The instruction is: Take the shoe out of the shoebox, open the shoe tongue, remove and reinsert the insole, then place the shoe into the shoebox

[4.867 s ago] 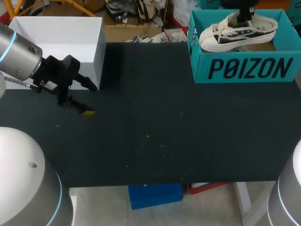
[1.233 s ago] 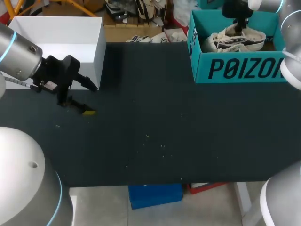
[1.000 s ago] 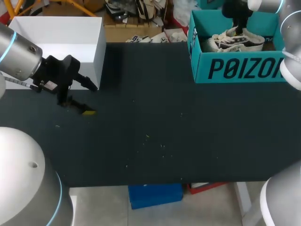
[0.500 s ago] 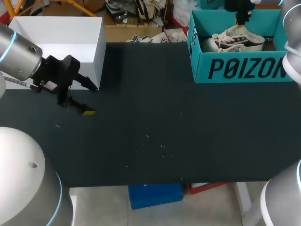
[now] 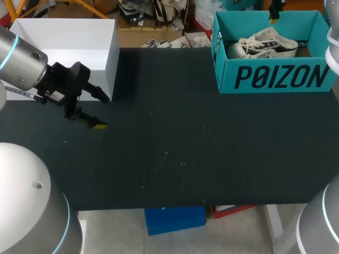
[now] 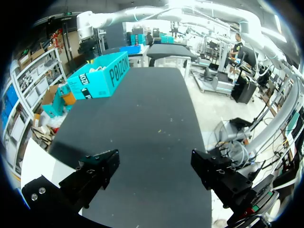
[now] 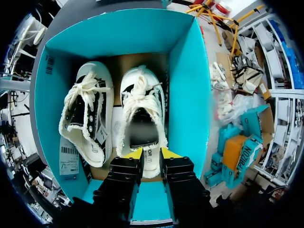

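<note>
Hovering at 12 o'clock rim of shoebox (image 5: 275, 76), right gripper (image 7: 151, 153) narrowly parted, empty; shoe (image 7: 141, 102) inside; left gripper (image 6: 156, 161) spread wide

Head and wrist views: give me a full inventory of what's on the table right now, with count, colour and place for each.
teal cardboard shoebox: 1, teal, table's far right corner, open top
white-and-black canvas lace-up sneakers: 2, side by side inside the shoebox
white open box: 1, white, table's far left corner
black table: 1, black, under everything
left gripper: 1, fingers wide apart, empty, above the table beside the white box
right gripper: 1, fingers narrowly apart, empty, above the shoebox over one sneaker's heel
</note>
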`<state>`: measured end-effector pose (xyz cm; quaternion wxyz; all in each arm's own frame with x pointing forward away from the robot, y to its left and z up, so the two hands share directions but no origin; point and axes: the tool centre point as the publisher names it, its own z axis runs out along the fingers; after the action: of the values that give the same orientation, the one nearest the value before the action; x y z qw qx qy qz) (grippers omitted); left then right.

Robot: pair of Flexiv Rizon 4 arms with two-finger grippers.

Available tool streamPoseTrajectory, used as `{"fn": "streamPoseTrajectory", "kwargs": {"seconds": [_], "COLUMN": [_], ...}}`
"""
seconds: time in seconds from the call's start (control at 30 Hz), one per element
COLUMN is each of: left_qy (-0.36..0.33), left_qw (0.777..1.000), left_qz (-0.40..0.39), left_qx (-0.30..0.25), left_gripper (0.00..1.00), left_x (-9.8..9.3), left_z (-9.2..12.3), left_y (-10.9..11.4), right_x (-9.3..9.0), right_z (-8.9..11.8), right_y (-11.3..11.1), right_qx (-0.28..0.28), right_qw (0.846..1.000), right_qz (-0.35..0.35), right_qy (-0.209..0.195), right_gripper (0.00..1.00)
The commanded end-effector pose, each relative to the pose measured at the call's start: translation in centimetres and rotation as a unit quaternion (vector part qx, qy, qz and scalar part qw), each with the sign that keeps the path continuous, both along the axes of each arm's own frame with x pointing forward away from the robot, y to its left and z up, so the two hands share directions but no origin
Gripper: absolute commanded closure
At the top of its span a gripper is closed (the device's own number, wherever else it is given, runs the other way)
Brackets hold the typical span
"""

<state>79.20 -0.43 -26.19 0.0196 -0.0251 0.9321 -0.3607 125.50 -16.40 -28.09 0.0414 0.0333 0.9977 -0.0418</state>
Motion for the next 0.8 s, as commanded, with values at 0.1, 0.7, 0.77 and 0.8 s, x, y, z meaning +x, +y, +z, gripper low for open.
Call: {"fn": "streamPoseTrajectory", "kwargs": {"seconds": [0.1,0.7,0.77,0.8], "left_qy": [-0.001,-0.001,-0.001,-0.001], "left_qw": [1.0,1.0,1.0,1.0], "left_qz": [0.001,0.001,0.001,0.001], "left_qx": [0.001,0.001,0.001,0.001], "left_gripper": [0.0,0.0,0.0,0.0], "left_x": [-0.1,-0.1,-0.1,-0.1], "left_z": [-0.1,-0.1,-0.1,-0.1], "left_y": [0.0,0.0,0.0,0.0], "right_x": [-5.9,-18.1,-19.2,-19.8], "right_z": [4.4,6.2,6.3,6.3], "right_y": [2.5,7.6,8.0,8.2], "right_qx": [-0.013,-0.022,-0.024,-0.026], "right_qw": [0.998,0.974,0.969,0.966], "right_qz": [-0.029,-0.196,-0.216,-0.226], "right_qy": [-0.059,-0.114,-0.118,-0.12], "right_gripper": [0.71,0.58,0.57,0.57]}}
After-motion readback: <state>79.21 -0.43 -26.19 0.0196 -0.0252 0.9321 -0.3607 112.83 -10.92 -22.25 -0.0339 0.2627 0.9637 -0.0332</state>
